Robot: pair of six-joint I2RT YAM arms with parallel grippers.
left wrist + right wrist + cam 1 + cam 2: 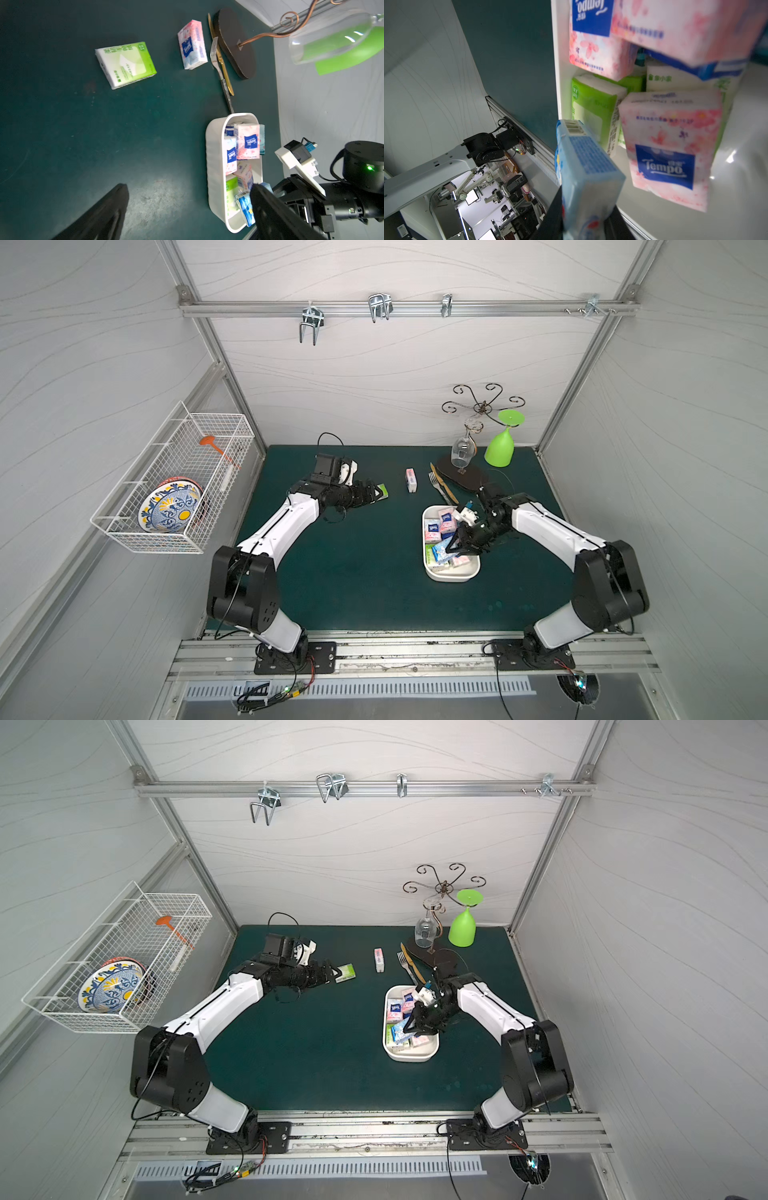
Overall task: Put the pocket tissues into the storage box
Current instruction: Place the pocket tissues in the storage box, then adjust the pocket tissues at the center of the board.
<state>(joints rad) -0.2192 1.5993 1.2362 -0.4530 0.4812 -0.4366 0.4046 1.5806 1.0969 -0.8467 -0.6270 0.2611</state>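
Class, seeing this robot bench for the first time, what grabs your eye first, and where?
The white storage box on the mat's right side, crammed with pink, green and blue pocket tissues, with the right gripper holding a light blue pack over it. Next, the green goblet upside down at the back.

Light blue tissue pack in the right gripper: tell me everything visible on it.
The light blue pack is soft, rectangular and film-wrapped, with a darker blue block of fine print and a barcode near one end. The right gripper is shut on its other end, holding it tilted over the storage box, above a green pack and a pink pack; contact with them cannot be told.
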